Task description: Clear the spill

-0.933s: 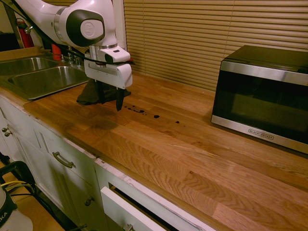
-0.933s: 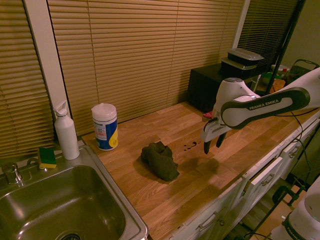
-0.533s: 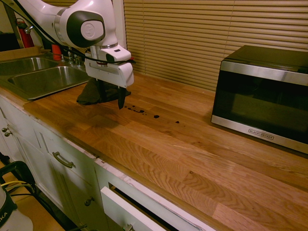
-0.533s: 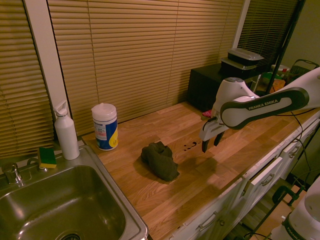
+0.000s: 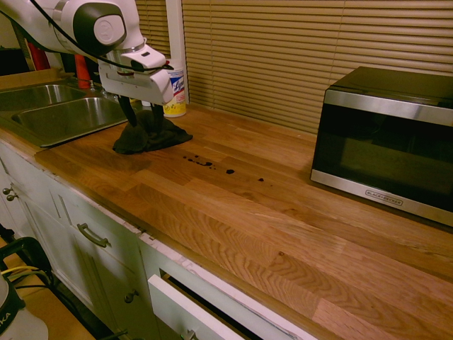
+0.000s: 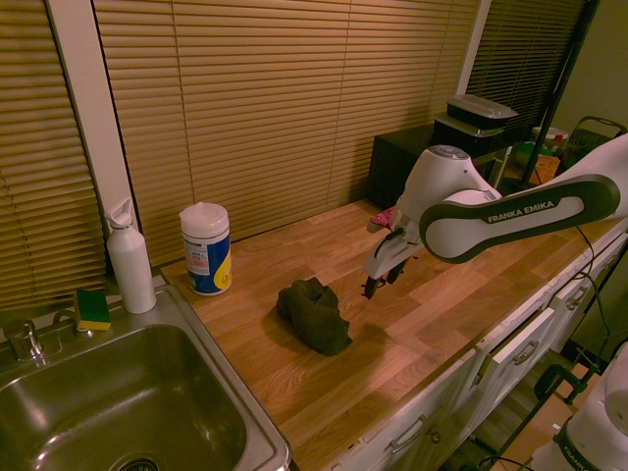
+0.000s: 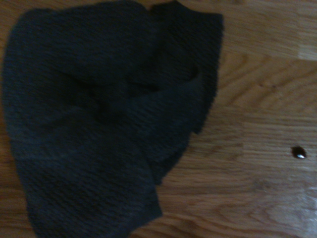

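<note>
We see the arm (image 5: 107,30) reach in from the left in the first exterior view, its wrist bent so the hand (image 5: 145,117) points down at a slight tilt. Its fingers stand apart with nothing between them, above the worktop (image 5: 233,212) and near the crumpled dark cloth (image 5: 150,133). We find the spill (image 5: 205,164), a broken trail of dark drops, on the worktop between the cloth and the microwave (image 5: 386,142).
</note>
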{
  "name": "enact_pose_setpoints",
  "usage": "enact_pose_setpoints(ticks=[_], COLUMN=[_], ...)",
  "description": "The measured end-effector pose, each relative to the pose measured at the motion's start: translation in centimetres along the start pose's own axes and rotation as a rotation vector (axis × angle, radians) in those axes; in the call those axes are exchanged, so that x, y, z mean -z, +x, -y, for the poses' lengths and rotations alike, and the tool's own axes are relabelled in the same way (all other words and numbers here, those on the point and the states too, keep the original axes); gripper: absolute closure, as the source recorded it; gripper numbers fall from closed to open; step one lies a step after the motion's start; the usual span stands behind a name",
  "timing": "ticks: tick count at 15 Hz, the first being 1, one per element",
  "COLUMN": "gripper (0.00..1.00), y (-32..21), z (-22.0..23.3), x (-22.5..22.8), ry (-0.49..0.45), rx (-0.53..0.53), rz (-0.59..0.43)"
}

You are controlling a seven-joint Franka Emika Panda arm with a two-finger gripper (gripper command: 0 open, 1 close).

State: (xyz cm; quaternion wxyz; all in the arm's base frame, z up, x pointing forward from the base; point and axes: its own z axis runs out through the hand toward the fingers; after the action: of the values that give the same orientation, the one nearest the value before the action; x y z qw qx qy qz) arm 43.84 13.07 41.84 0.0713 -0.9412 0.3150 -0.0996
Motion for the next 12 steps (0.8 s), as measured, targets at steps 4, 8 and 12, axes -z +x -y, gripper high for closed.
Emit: enact_pose_setpoints(ticks=[4, 8, 12], gripper=[0.00, 0.00, 0.00], y=[-1.7, -3.6, -5.2], z=[5.2, 9.6, 12.3], x=[-0.9, -3.2, -5.7], ry=[0.033, 0.019, -0.001], rx=[0.071, 0.133, 0.176], rz=[-0.027, -0.058, -0.084])
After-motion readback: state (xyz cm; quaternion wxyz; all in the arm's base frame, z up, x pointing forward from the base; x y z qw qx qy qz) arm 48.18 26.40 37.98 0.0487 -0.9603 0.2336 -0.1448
